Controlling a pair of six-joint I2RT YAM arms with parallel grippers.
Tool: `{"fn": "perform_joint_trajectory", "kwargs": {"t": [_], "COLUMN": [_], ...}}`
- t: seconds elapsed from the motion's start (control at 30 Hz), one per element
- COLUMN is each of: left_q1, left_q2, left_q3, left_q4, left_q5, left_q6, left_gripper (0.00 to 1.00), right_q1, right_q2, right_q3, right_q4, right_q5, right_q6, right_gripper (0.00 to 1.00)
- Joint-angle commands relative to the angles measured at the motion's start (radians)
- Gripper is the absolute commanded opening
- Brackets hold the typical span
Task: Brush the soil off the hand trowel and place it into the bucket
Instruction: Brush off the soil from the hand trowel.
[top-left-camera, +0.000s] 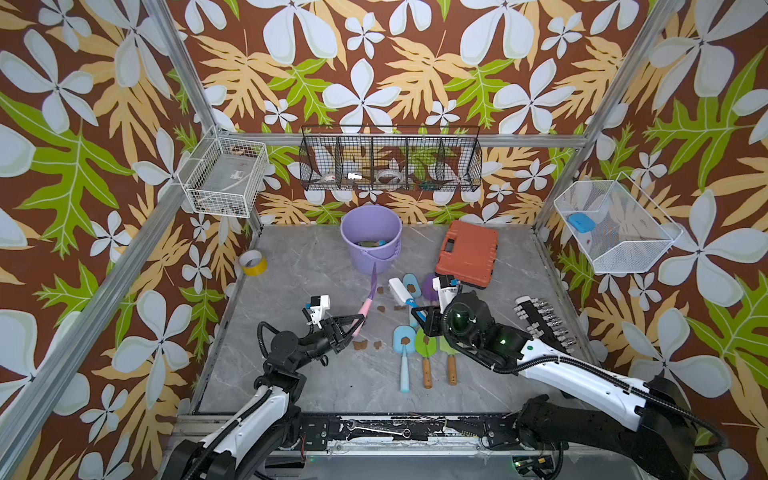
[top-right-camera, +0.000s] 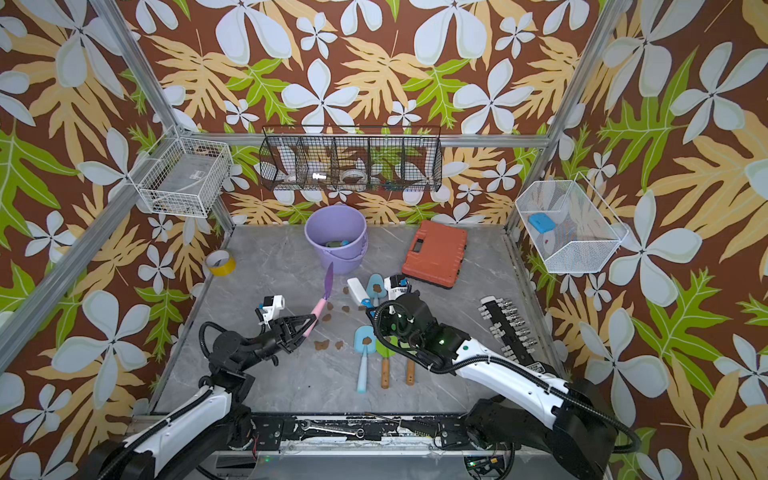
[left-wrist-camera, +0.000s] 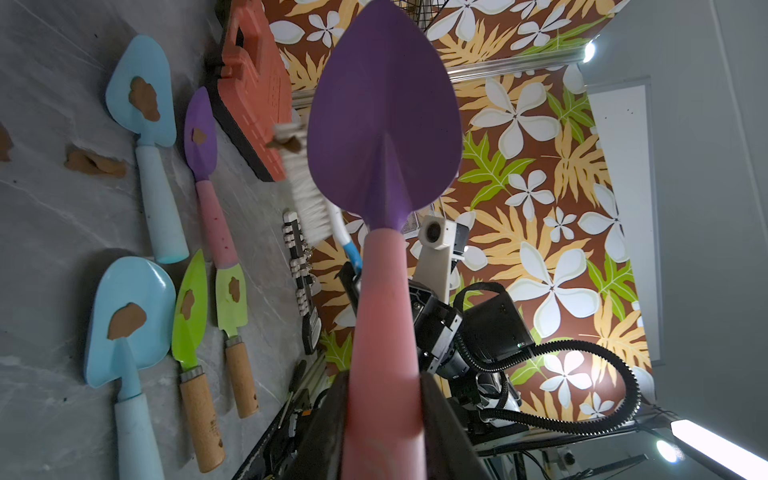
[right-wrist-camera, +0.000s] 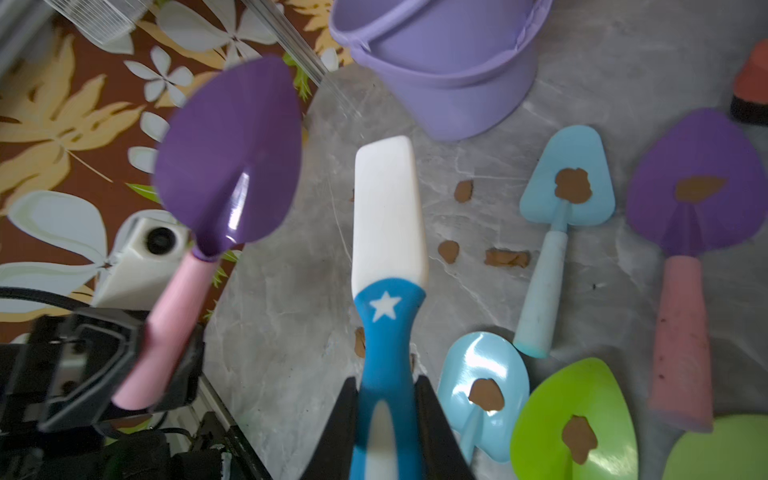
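At the far left of the table a tape roll (top-left-camera: 252, 262) lies by the wall. Next comes the left gripper (top-left-camera: 356, 322) — its jaws are pressed tight on the pink handle of the trowel (left-wrist-camera: 384, 137), which we see held above the table and tilted, with the blade pointing to the bucket (top-left-camera: 371, 239). In both top views the blade tip is just in front of the bucket's wall, so the trowel is outside the bucket. In the left wrist view the blade face is plain purple. The bucket stands upright at the back middle, and inside it are some small items that we cannot identify. Between the two grippers, loose pieces of soil (top-left-camera: 360, 345) lie on the table. To the right, the right gripper (top-left-camera: 419, 316) is clamped on the blue handle of the brush (top-left-camera: 400, 289) — its white head is near the trowel but apart from it. Beside this gripper the other trowels (top-left-camera: 404, 347) lie flat, each with a soil blob on its blade. Farther right are an orange case (top-left-camera: 467, 253) and a socket rack (top-left-camera: 544, 322).
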Motion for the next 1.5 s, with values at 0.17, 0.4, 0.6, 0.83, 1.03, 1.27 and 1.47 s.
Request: {"fn": "perform_joint_trajectory", "kwargs": {"t": [0.17,0.4,0.6,0.83,1.03,1.27,1.47], "left_q1": [0.002,0.002,0.002,0.002,-0.020,-0.378,-0.535], "left_q2": [-0.032,0.016,0.004,-0.012,-0.019,0.228,0.354], "left_q3": [0.015,-0.013,-0.055,-0.057,0.174,0.631,0.775], "left_q4": [-0.147,-0.023,-0.049,-0.111,-0.798,-1.534,-1.651], "left_q5": [-0.020,-0.010,-0.029,-0.032,-0.163,-0.894,-1.102], "left_q6": [0.093,0.041,0.052,0.085,0.481,0.829,0.834], "left_gripper": [0.00,0.00,0.00,0.00,0.00,0.00,0.00], "right_q1": [0.012,0.048,0.047,0.046,0.046,0.048,0.106], "right_q2": [0.098,0.208,0.167,0.148,0.144,0.136,0.133], "right_q3": [0.047,0.111,0.115,0.143,0.200,0.280,0.270], "right_q4": [0.148,0.217,0.252,0.211,0.118,-0.142,-0.156], "right_q5": [-0.037,-0.086,-0.069,-0.039,-0.056,0.022,-0.027], "right_q6": [0.033,0.059,0.076,0.047,-0.035,-0.189,-0.247], "right_gripper": [0.00,0.00,0.00,0.00,0.00,0.00,0.00]}}
